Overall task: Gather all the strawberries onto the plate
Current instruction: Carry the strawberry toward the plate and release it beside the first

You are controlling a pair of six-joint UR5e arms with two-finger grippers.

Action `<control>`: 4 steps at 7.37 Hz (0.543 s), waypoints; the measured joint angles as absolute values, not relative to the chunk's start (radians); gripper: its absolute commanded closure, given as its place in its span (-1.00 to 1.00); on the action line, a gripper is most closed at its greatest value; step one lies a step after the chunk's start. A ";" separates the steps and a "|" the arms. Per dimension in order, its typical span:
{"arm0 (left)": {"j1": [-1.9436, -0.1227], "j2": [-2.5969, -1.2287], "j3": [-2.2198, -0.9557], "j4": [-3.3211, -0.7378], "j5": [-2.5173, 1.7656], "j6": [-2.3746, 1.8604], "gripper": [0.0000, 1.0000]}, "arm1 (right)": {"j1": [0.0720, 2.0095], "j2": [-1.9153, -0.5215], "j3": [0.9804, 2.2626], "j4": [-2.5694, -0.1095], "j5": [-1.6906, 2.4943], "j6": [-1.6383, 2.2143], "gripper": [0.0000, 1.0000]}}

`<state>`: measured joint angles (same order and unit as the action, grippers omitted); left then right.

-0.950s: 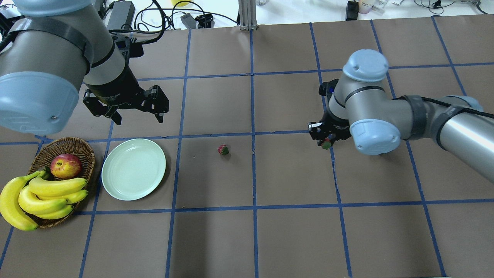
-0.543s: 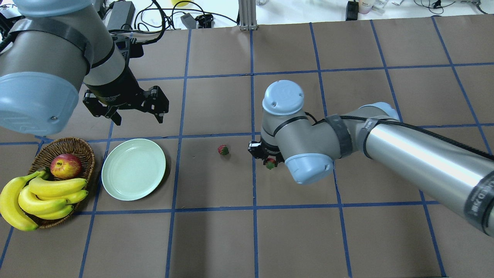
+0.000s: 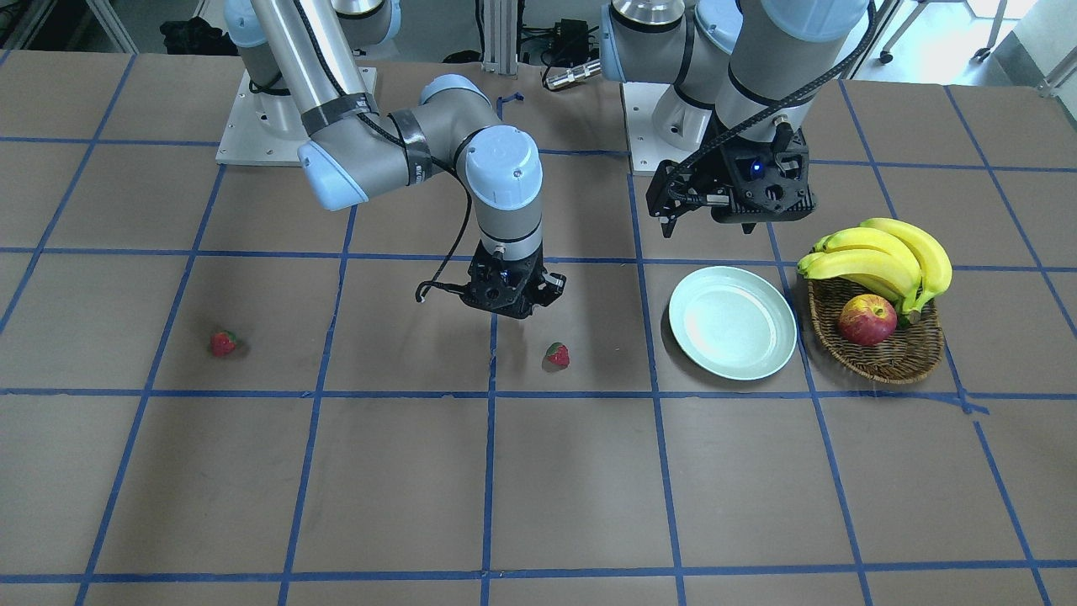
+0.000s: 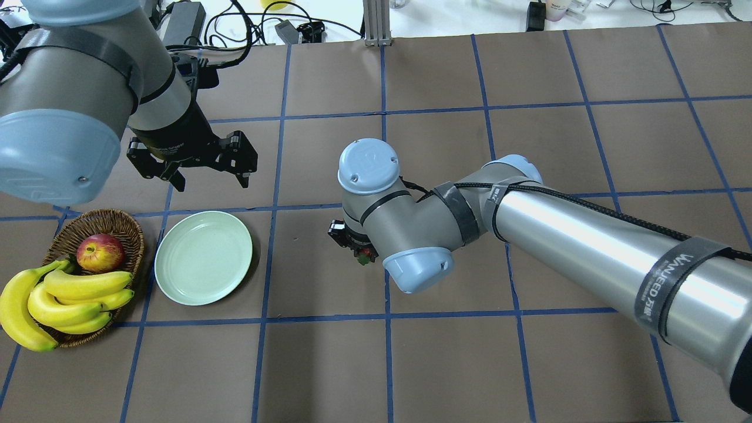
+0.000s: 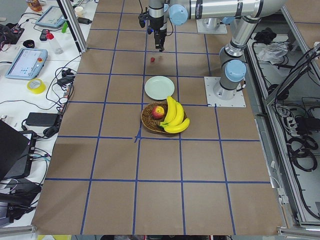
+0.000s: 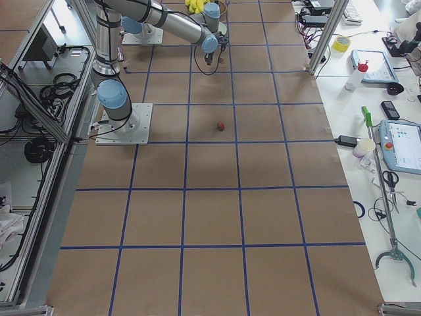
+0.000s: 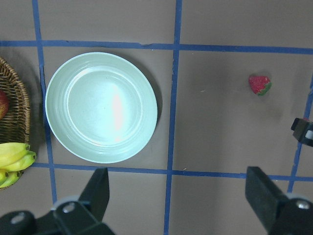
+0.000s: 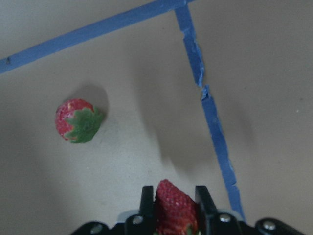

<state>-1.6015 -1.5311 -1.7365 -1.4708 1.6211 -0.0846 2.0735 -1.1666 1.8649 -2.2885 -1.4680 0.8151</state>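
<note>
The right gripper (image 8: 173, 192) is clenched on a strawberry (image 8: 172, 210). The berry's long axis runs along the fingers, with the red tip out at 12 o'clock in the wrist view and the cap inward. A loose strawberry (image 8: 76, 121) lies on the bench (image 8: 146, 73) at its 10 o'clock, tip toward 10 and green cap toward 4. A third strawberry (image 3: 223, 342) sits well apart, at the right gripper's 9 o'clock in the front-facing view. Overhead, the plate (image 4: 203, 257) lies at that gripper's 9 o'clock. The left gripper (image 7: 181, 196) hangs released at the plate's 12 o'clock.
</note>
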 measured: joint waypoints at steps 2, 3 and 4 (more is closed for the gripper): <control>-1.601 -1.532 -1.736 -1.470 1.621 -0.085 -1.00 | 2.080 -1.137 1.858 -2.317 -1.453 0.835 -0.63; -1.602 -1.533 -1.736 -1.470 1.621 -0.086 -1.00 | 2.081 -1.130 1.861 -2.326 -1.469 0.836 -0.90; -1.602 -1.534 -1.736 -1.470 1.620 -0.088 -1.00 | 2.080 -1.127 1.858 -2.328 -1.492 0.832 -1.00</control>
